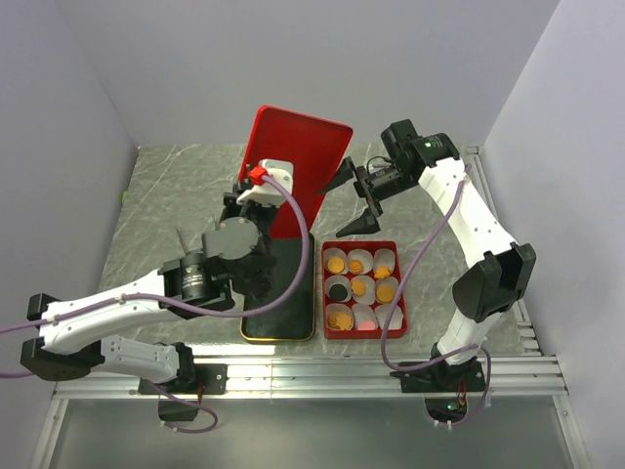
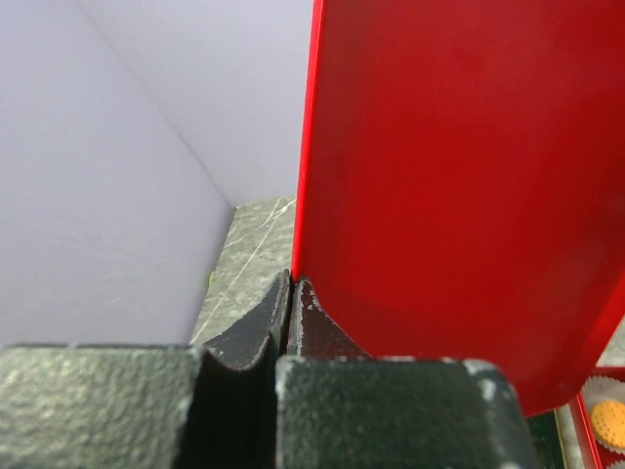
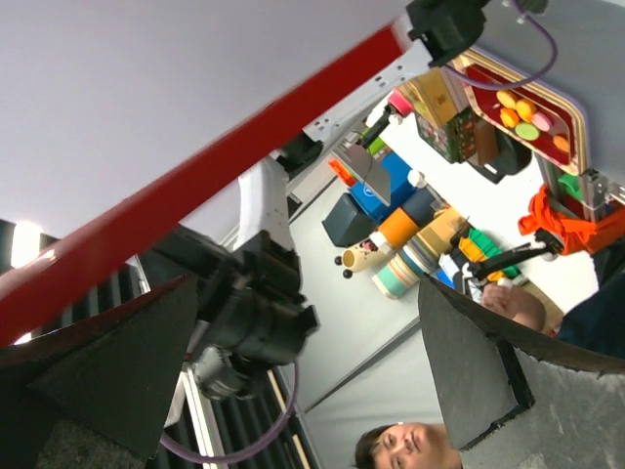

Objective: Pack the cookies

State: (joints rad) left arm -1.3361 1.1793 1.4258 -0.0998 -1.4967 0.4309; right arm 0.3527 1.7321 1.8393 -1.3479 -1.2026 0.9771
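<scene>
Red lid [image 1: 298, 166], pinched edgewise in the closed left fingers [image 2: 256, 330], should lower level over the cookies [image 1: 362, 286], guided by the wide-open, empty right fingers [image 1: 357, 224] beside it.

an upright red lid [image 1: 303, 156] rises beyond a black tray [image 1: 283, 318].

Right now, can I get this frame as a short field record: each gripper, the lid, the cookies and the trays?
left gripper: shut on the edge of the red rectangular lid, held upright
right gripper: open, beside the lid's right edge; contact unclear
small cookies: in white paper cups, three rows of three
red rectangular tray: holds the cups, uncovered
black gold-rimmed tray: left of the red tray, partly under the left arm
</scene>
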